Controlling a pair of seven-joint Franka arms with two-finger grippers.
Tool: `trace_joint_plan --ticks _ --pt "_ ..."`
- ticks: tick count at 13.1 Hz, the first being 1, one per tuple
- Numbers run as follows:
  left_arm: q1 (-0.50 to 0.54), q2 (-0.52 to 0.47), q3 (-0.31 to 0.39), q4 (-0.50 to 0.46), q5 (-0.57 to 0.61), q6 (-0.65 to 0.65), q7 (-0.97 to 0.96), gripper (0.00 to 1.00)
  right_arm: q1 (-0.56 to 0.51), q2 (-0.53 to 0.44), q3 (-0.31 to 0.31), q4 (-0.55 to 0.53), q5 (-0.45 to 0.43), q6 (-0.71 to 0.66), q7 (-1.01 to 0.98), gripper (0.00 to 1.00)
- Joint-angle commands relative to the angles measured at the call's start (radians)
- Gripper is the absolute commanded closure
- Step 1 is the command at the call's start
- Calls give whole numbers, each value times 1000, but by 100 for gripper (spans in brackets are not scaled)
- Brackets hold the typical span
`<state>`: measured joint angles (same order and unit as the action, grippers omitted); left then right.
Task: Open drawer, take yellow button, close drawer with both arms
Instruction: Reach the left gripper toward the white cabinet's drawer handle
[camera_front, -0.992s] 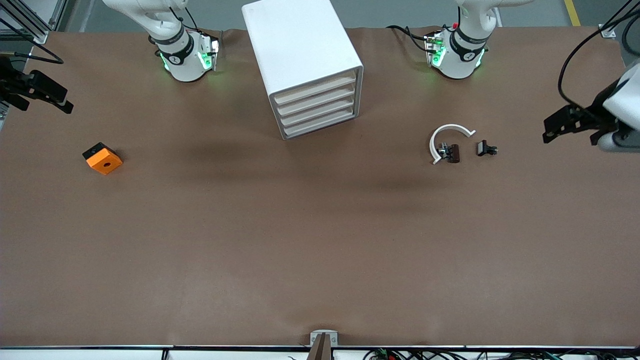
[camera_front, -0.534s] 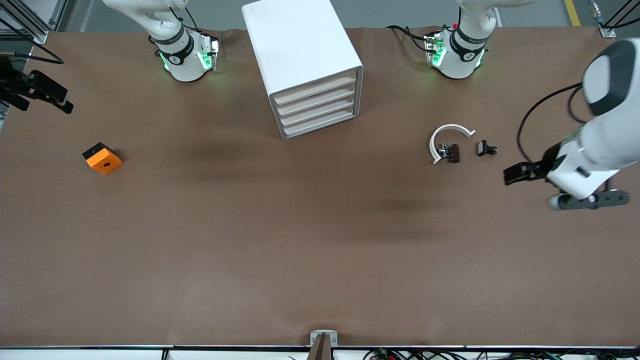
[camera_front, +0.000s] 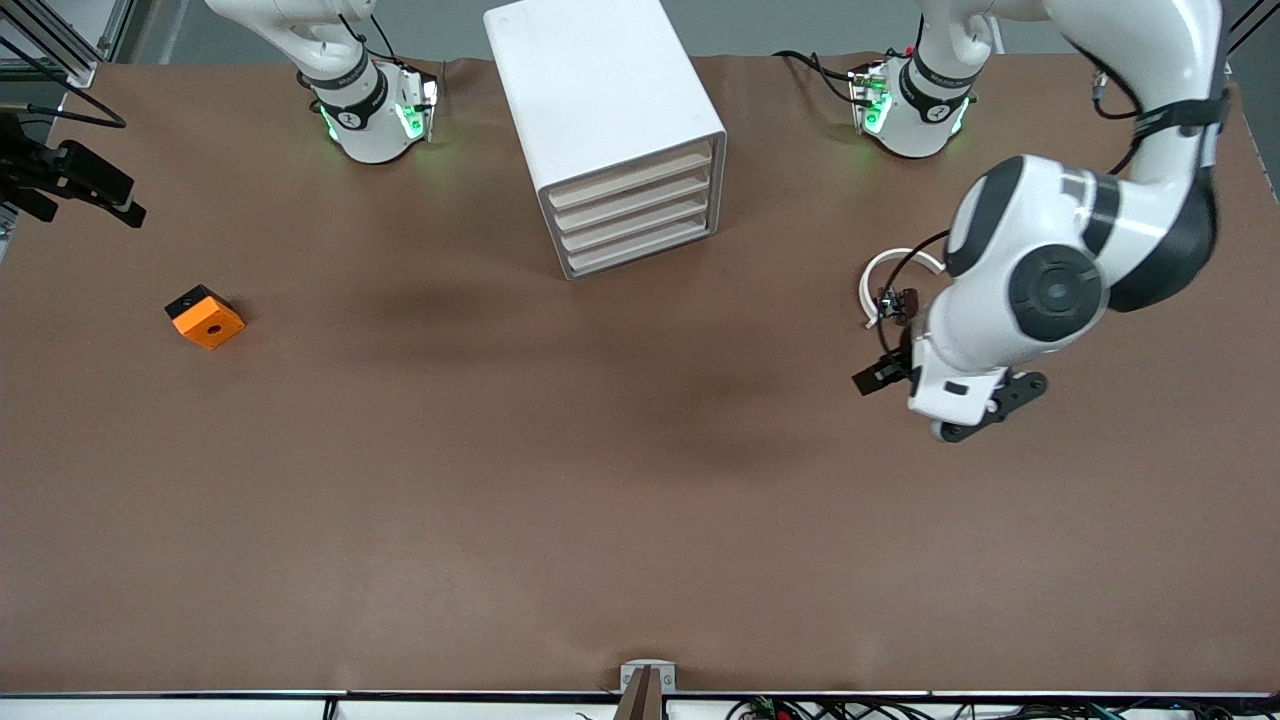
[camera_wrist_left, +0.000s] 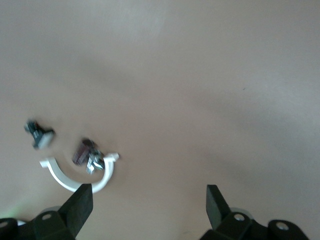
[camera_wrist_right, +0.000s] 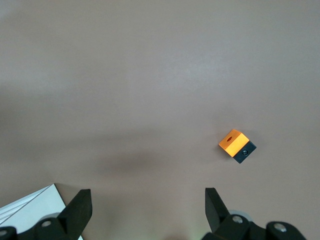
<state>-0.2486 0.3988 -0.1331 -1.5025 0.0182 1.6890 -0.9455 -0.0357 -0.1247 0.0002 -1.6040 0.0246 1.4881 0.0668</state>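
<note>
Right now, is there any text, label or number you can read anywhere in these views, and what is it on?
None reads.
Black bands on the two arm bases: small white marks, too small to read.
White drawer cabinet, orange block, brown table: no print visible.

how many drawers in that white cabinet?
4, stacked one above another in the front of the white cabinet, all shut: top, second, third, bottom.
</note>
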Motion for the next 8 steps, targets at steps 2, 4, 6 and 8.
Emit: trace_joint_plan --ticks 2,4,6,8 --pt "-101 35 1 1 -1 -49 -340 0 -20 71 11 41 3 -9 -5 0" --pt "-135 60 -2 1 -76 -86 -589 0 -4 143 18 56 -14 4 -16 0" --pt "-161 89 -2 2 -180 -132 -813 0 -7 164 17 61 -29 8 -16 0" --pt "-187 129 -3 2 -263 -182 -1038 0 -12 180 17 61 -29 8 -18 0"
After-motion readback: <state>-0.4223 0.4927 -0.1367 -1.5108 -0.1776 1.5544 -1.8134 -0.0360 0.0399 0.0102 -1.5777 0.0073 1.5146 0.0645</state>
